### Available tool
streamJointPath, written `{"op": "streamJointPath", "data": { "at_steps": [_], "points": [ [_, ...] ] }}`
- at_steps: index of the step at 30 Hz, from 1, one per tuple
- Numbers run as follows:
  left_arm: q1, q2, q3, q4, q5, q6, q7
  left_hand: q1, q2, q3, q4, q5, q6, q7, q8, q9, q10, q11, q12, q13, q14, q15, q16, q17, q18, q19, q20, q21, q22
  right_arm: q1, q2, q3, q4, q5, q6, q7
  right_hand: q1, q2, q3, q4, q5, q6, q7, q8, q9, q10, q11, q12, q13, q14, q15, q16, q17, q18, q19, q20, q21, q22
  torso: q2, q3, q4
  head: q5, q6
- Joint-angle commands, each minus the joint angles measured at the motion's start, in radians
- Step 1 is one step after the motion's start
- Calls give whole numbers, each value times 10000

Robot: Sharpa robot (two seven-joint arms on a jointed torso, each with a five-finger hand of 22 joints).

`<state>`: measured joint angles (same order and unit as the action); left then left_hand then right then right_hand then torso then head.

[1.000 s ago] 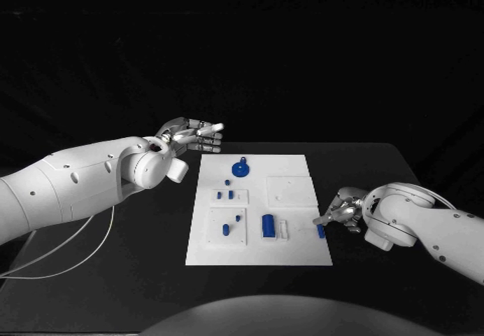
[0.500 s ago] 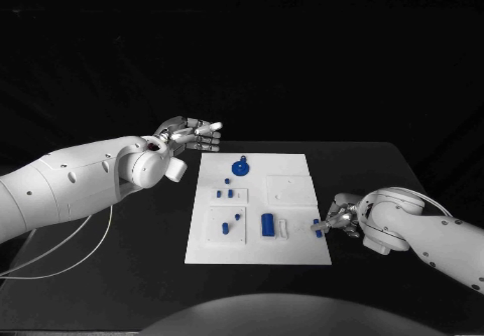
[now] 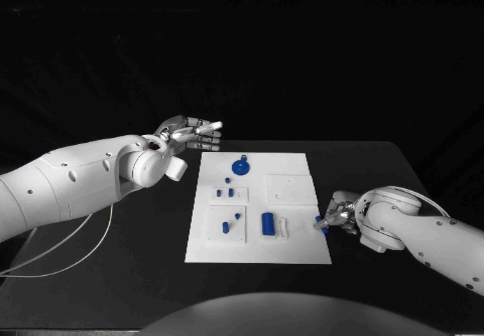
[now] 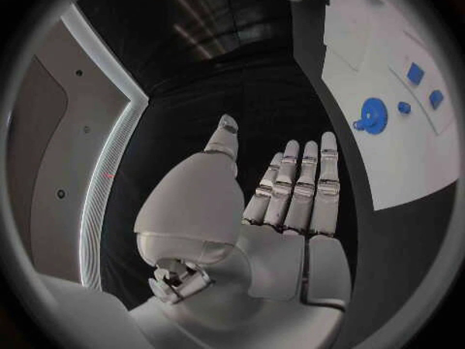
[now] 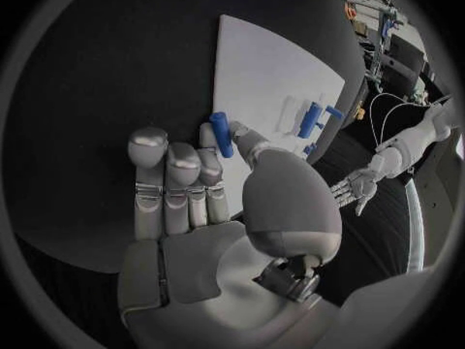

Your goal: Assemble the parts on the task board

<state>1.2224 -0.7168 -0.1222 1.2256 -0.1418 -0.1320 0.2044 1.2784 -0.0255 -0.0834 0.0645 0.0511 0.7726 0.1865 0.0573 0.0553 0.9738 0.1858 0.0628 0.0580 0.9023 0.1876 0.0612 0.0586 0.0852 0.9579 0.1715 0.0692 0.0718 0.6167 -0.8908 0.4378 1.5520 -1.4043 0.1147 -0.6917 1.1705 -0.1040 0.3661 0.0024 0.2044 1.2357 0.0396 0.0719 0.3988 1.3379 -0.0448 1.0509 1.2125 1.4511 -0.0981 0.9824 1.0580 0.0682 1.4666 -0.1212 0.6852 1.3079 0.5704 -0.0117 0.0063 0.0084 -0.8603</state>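
Our right hand (image 5: 208, 209) pinches a blue peg (image 5: 222, 134) at the board's (image 3: 292, 252) right edge; left hand (image 3: 191, 135), open, hangs far off.

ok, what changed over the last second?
The right hand drew back slightly toward the robot along the task board's right edge, closing on a small blue peg between thumb and fingers. The left hand stayed raised and open off the board's far left corner. The blue round part and the other blue pieces on the board did not move.
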Motion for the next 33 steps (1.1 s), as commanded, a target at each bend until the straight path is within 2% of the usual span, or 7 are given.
{"op": "streamJointPath", "data": {
  "at_steps": [1,7,14,19,26,29,33],
  "points": [
    [3,7,6,1,-13,115,-4,-32,28,34,3,-41,-85,14,-7,-6,-19,-25,0,6,62,4,-24,4,52,-10,-11,18,-4,-126,29,-87,-179,-47,-275,-320,-385,253,2257,-2175,218,-104,91,-77,-996,-16,-18,-35,-31,17,3,-46,-15,-98,514,8,39,670,-2,1,-12,16,4],
    [3,7,5,-18,-13,135,-36,-32,28,34,3,-41,-85,14,-7,-6,-19,-25,0,6,62,4,-24,4,52,-10,-11,18,-4,-129,7,100,-302,376,-557,-175,-763,356,2658,-2515,31,-27,57,-73,-848,52,-23,33,-38,21,13,-26,-36,-89,517,22,93,713,-2,2,-6,31,23],
    [3,36,3,-101,-13,151,-70,-21,24,39,22,-41,-118,19,-7,-8,-22,-23,1,7,70,1,-23,5,53,-8,-10,18,-4,-127,-13,767,-254,897,-1094,159,-542,382,2179,-2469,-82,28,27,-71,-723,104,-31,103,-21,29,11,23,-30,-107,529,17,180,733,-11,-9,-13,56,48],
    [3,72,1,-147,-13,168,-104,-23,27,37,36,-41,-114,19,-6,-7,-26,-23,0,6,53,3,-25,3,51,-12,-10,16,-4,-112,-74,1082,-11,1010,-1253,246,-529,395,2233,-2509,-74,45,34,-77,-727,112,-28,108,-24,29,11,37,-31,-107,528,18,227,748,-7,-16,-3,103,45],
    [3,86,-3,-156,-13,170,-141,-23,27,37,36,-41,-114,19,-6,-7,-26,-23,0,6,53,3,-25,3,51,-12,-10,16,-4,-109,23,1304,646,1656,-1343,560,-556,394,2248,-2543,124,67,33,-78,-747,138,-33,137,-16,28,5,51,-48,-97,528,14,277,761,-4,1,3,139,19],
    [2,108,-4,-163,-13,175,-146,-21,55,37,53,-42,-117,19,-5,-6,-28,-23,0,7,55,4,-24,3,52,-10,-10,18,-4,-108,125,1330,816,1922,-1206,588,-538,433,2195,-2558,121,52,39,-77,-759,122,-29,126,-23,15,6,41,-69,-95,515,14,263,757,-14,-34,10,120,8],
    [2,158,-6,-178,-17,199,-155,-6,50,23,50,-42,-123,20,-6,-7,-30,-22,-1,6,57,4,-24,4,50,-10,-10,17,-4,-107,345,1264,916,2126,-914,569,-532,463,2066,-2573,205,50,38,-75,-765,115,-26,124,-29,14,15,60,-67,-100,508,25,253,759,-7,-17,2,169,20]
  ]
}}
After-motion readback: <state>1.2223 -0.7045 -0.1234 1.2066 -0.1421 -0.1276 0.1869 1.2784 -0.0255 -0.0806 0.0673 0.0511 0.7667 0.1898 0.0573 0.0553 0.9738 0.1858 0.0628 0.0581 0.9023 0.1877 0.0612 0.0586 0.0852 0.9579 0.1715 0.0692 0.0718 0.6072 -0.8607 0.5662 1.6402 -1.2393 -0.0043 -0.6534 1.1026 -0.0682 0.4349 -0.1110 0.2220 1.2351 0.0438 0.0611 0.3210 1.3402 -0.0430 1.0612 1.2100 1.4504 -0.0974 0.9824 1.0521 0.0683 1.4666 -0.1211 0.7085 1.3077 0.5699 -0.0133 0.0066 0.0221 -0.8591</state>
